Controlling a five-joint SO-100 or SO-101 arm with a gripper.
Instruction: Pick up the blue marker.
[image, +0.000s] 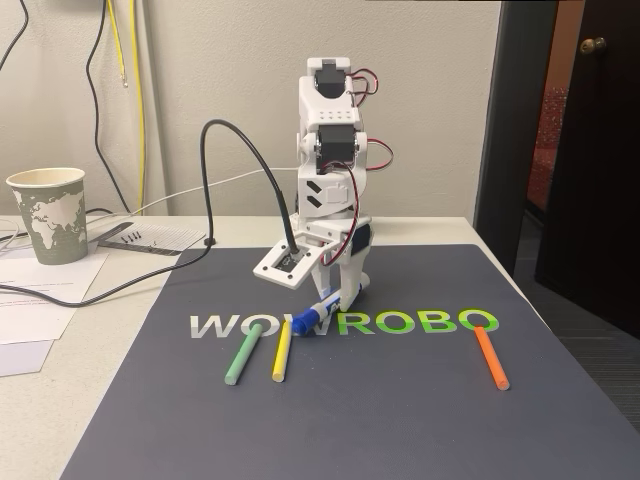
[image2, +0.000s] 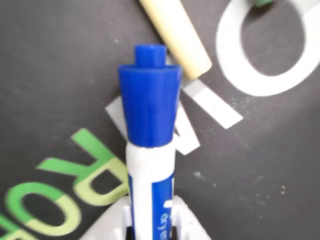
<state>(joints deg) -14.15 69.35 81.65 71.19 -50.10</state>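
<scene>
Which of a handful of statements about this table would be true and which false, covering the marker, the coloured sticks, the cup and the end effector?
1. The blue marker sits between the end effector fingers. True.
2. The marker's cap is off. False: the dark blue cap is on, pointing away from the end effector in the wrist view.
3. The orange stick lies apart from the others, to the right in the fixed view. True.
4. The paper cup stands on the dark mat. False: it stands off the mat, on the table at far left.
5. The green stick and yellow stick lie crossed. False: they lie side by side, apart.
</scene>
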